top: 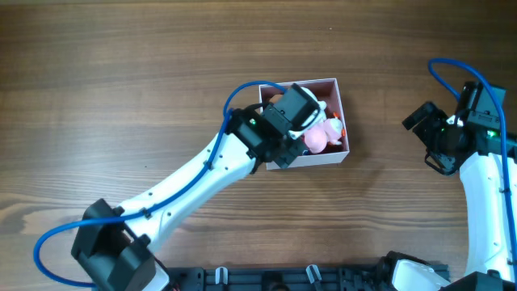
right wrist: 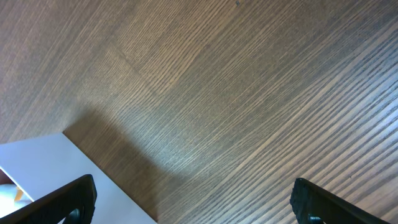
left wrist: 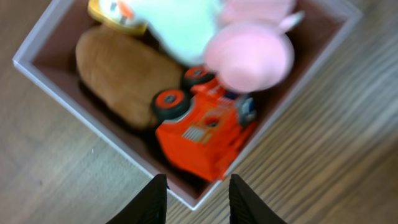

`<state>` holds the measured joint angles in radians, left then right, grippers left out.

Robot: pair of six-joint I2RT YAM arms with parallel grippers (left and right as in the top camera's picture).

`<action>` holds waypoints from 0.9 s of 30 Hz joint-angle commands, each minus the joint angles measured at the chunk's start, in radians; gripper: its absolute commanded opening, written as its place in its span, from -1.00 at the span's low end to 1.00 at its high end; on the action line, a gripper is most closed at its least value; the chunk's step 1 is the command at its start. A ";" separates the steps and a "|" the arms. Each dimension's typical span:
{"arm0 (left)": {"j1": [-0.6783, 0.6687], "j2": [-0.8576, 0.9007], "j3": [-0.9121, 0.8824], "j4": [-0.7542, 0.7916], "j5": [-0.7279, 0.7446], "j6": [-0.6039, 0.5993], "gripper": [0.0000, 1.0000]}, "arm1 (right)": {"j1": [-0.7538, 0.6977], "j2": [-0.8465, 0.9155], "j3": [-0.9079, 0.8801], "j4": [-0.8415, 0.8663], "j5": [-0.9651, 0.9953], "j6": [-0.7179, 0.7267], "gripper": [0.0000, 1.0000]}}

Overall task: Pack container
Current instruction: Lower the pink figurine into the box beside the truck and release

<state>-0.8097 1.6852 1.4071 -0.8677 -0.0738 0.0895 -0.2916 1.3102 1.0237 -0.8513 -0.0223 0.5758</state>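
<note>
Left gripper (left wrist: 198, 202): fingers spread, nothing between them. It hangs over the container's 6 o'clock corner in its wrist view. From overhead it (top: 292, 109) covers the box's 9 o'clock half.

Right gripper (right wrist: 193, 208): fingers spread wide over bare desk (right wrist: 249, 74), holding nothing. Overhead places it (top: 422, 121) at 3 o'clock of the container, well apart.

Container (top: 338, 83): white-walled square box, just off desk (top: 121, 81) centre toward 1 o'clock. The left wrist view shows its dusty-pink inside (left wrist: 323, 37).

Contents, left wrist view only:
- orange toy truck (left wrist: 208, 134) with black wheels, at 6 o'clock;
- brown plush lump (left wrist: 121, 74), at 9 o'clock, touching the truck;
- round pink toy (left wrist: 249, 56), at 1 o'clock, blurred;
- pale whitish toy (left wrist: 183, 25), at 12 o'clock, blurred;
- yellow piece (left wrist: 115, 12), at 11 o'clock, cut by the frame edge.

Overhead, the pink toy (top: 317, 137) shows beside the arm; the truck and plush are hidden there.

Right wrist view: pale flat surface (right wrist: 43, 168) at 8 o'clock; what it is cannot be told.
</note>
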 commanded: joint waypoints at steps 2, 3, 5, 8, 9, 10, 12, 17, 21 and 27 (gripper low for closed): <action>0.063 0.093 -0.073 0.110 -0.002 -0.045 -0.27 | -0.002 0.012 -0.002 0.002 -0.005 0.010 0.99; 0.064 0.108 -0.073 0.131 -0.002 -0.045 -0.25 | -0.002 0.012 -0.002 0.002 -0.005 0.011 0.99; 0.064 0.149 -0.073 0.166 0.031 -0.045 -0.26 | -0.002 0.012 -0.002 0.002 -0.005 0.011 0.99; 0.064 0.207 -0.073 0.172 0.043 -0.046 -0.69 | -0.002 0.012 -0.002 0.002 -0.005 0.010 0.99; 0.064 0.206 -0.072 0.172 0.042 -0.046 -0.75 | -0.002 0.012 -0.002 0.002 -0.005 0.011 0.99; 0.064 0.192 -0.071 0.174 0.026 -0.046 -0.75 | -0.002 0.012 -0.002 0.002 -0.005 0.010 1.00; 0.064 0.161 -0.069 0.179 -0.013 -0.046 -0.68 | -0.002 0.012 -0.002 0.002 -0.005 0.010 1.00; 0.052 -0.003 -0.041 0.198 -0.055 -0.046 -0.19 | -0.002 0.012 -0.002 0.002 -0.005 0.010 1.00; 0.021 -0.033 -0.041 0.248 -0.050 -0.045 -0.05 | -0.002 0.012 -0.002 0.002 -0.005 0.010 1.00; 0.013 0.103 -0.048 0.230 0.055 -0.046 -0.14 | -0.002 0.012 -0.002 0.002 -0.005 0.010 0.99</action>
<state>-0.7940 1.7111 1.3590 -0.6266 -0.0879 0.0425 -0.2916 1.3102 1.0237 -0.8516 -0.0223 0.5758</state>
